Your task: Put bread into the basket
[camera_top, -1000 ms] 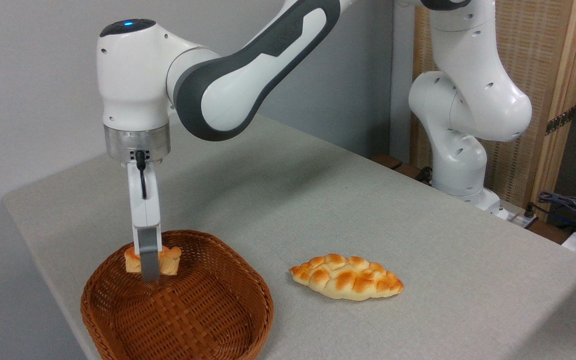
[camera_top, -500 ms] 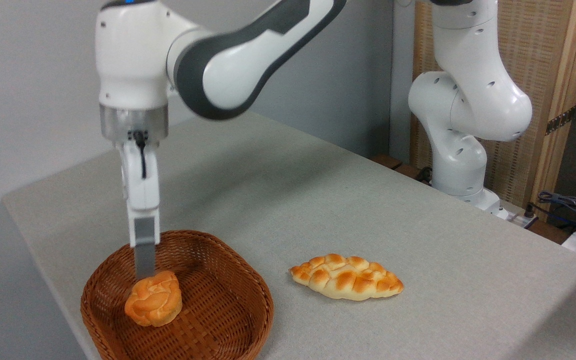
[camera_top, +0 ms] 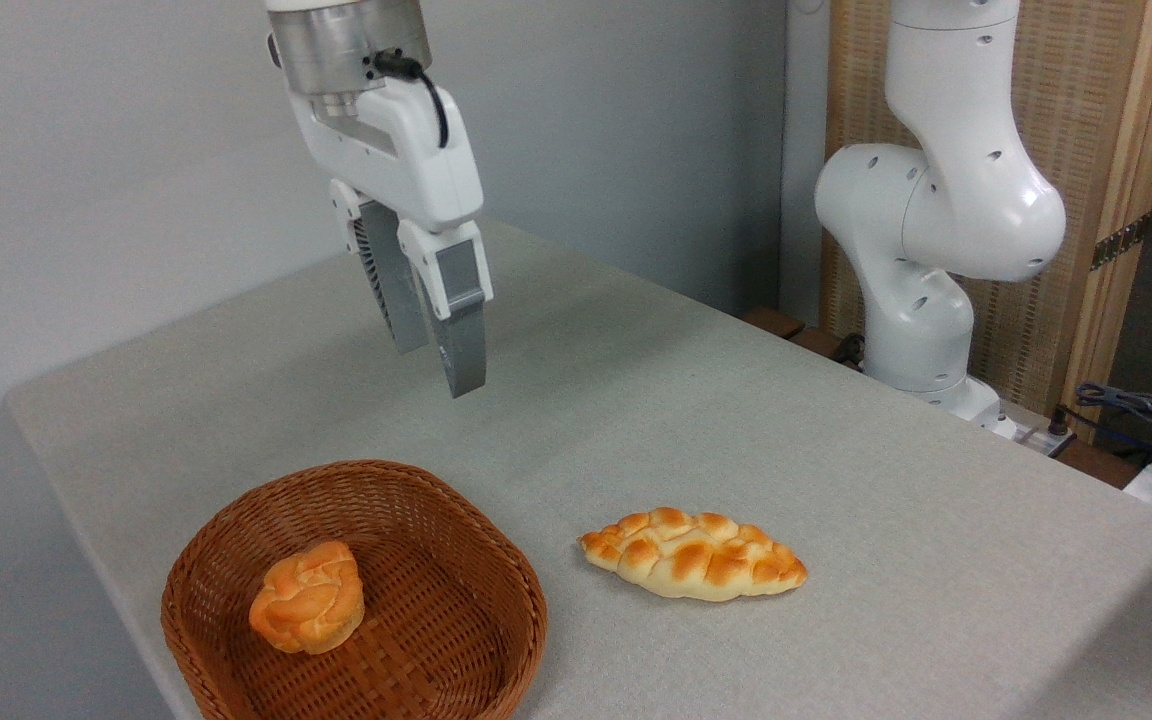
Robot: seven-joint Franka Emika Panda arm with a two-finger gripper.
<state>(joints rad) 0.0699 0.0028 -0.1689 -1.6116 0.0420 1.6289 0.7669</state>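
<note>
The tool (camera_top: 436,350) hangs empty and high above the desk (camera_top: 696,430), its fingers fully open. Below and to its left, the bun (camera_top: 307,611) lies inside the basket (camera_top: 476,560), toward the left. A braided loaf (camera_top: 693,553) rests on the desk just right of the basket, apart from it.

No readable text, labels, brands or numbers in the camera view. Nothing printed on the white arm casing, the bread, the basket or the worktop.
</note>
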